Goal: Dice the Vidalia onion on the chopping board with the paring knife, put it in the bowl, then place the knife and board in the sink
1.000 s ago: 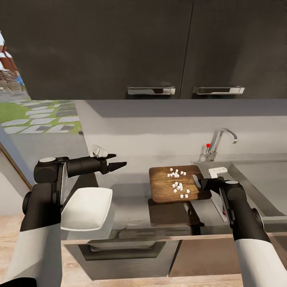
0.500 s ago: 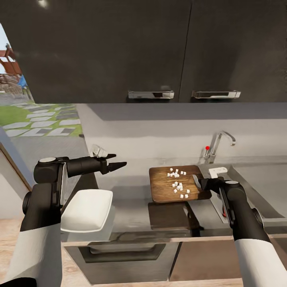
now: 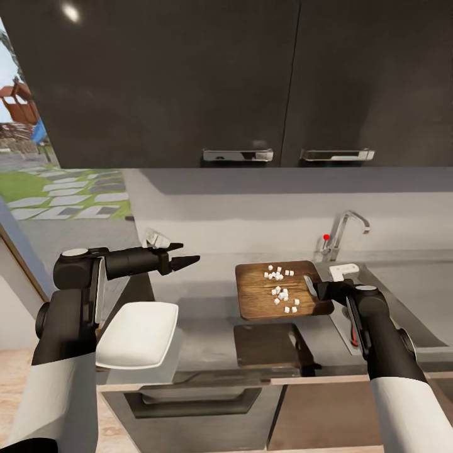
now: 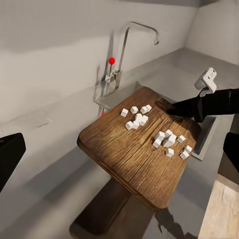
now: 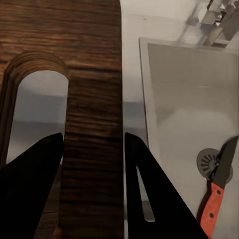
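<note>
Head view, right end effector point(image 3: 313, 288) clamping chopping board point(image 3: 267, 296) edge

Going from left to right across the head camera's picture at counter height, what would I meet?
White bowl → left gripper → chopping board with diced onion on it → right gripper at the board's edge → tap → sink.

Paring knife point(image 5: 219, 191) handle end cut off by frame edge; sink point(image 3: 402, 296) right part beyond frame.
</note>
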### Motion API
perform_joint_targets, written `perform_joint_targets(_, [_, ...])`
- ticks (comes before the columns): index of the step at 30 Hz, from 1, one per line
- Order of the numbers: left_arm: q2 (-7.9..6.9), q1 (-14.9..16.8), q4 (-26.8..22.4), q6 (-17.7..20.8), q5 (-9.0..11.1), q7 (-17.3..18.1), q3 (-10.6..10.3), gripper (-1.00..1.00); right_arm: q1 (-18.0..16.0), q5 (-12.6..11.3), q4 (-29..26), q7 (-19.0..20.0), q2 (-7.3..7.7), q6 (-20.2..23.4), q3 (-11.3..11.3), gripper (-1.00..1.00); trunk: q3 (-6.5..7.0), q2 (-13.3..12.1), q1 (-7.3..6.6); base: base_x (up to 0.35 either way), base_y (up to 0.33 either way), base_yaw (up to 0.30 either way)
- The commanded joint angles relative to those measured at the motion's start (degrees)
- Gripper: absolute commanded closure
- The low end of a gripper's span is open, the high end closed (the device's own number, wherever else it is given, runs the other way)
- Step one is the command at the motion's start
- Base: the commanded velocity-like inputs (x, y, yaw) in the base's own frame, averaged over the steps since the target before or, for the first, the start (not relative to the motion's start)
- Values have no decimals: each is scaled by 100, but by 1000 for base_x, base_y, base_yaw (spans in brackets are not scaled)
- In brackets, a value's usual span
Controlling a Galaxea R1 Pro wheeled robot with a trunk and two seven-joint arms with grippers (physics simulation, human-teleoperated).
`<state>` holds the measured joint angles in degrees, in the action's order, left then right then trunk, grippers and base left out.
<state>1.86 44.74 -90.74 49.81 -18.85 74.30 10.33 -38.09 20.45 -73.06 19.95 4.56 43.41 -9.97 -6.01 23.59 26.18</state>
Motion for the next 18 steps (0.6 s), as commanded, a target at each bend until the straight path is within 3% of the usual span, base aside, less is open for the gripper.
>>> perform_joint_targets(1, [7,8,-6,55,-58,58,13,-100,-6,56,-7,54,0,18,-5,100,-9,13,4,0,0,0])
perform_joint_targets(11, [7,8,-6,55,-58,58,9,-100,-6,56,-7,53,0,27,-5,100,0,13,4,0,0,0])
perform_joint_targets(18, [7,8,-6,55,-58,51,-168,-100,-6,56,-7,53,-4,28,-5,100,0,13,4,0,0,0])
